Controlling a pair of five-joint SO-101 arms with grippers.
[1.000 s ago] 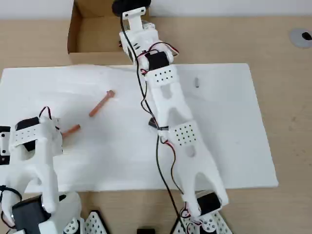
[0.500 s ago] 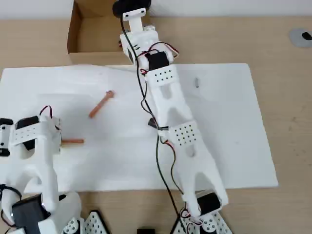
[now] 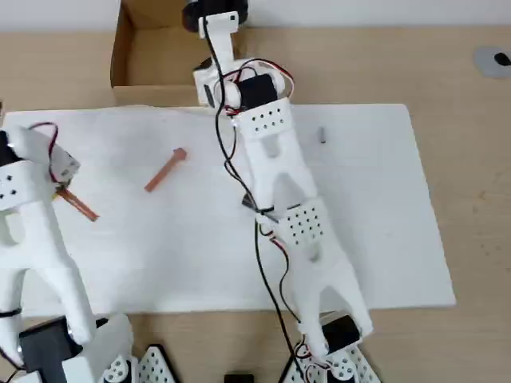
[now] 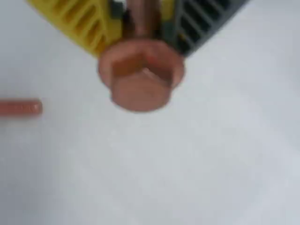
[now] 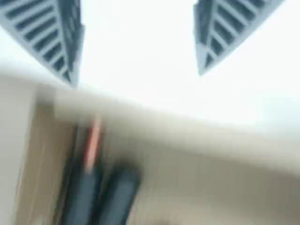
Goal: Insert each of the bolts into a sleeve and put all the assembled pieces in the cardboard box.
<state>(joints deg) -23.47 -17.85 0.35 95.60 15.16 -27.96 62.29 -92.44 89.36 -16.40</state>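
My left gripper [image 3: 62, 190] is at the left edge of the white sheet, shut on a copper bolt [image 3: 78, 205] that sticks out toward the sheet's front. In the left wrist view the bolt's hexagonal head [image 4: 140, 75] fills the gap between the yellow and the dark finger of that gripper [image 4: 142, 40]. A second copper bolt [image 3: 166, 170] lies loose on the sheet, and its end [image 4: 21, 108] also shows in the left wrist view. My right gripper [image 5: 138, 75] hangs open over the cardboard box [image 3: 118, 56]. In the box [image 5: 211, 187] lie two dark sleeves [image 5: 117, 192], one with a bolt [image 5: 91, 140] in it.
A single dark sleeve [image 3: 322, 135] lies on the white sheet [image 3: 359, 223] to the left of the right arm. That arm stretches across the sheet's middle from front to back. Bare wooden table surrounds the sheet.
The left arm has swung toward the sheet's left edge and farther back, carrying the bolt, which now points more toward the front. The right arm's wrist has turned a little at the box.
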